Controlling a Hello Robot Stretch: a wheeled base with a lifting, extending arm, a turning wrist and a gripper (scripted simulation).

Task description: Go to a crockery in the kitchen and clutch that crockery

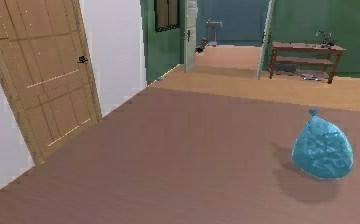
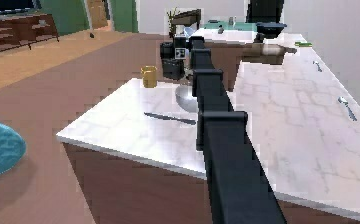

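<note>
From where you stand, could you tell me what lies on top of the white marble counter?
A mustard-yellow mug, a slim grey knife and a pale round bowl half covered by the dark arm bar.

Brown plank floor (image 1: 178,150), pale wooden door (image 1: 38,75) near left, white wall (image 1: 113,50), green wall (image 1: 328,20) far, dark wooden side table (image 1: 306,47) far right, white marble tabletop (image 2: 298,125).

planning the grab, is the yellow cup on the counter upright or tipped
Upright: the yellow cup stands on its base on the white counter, taller than wide.
</note>
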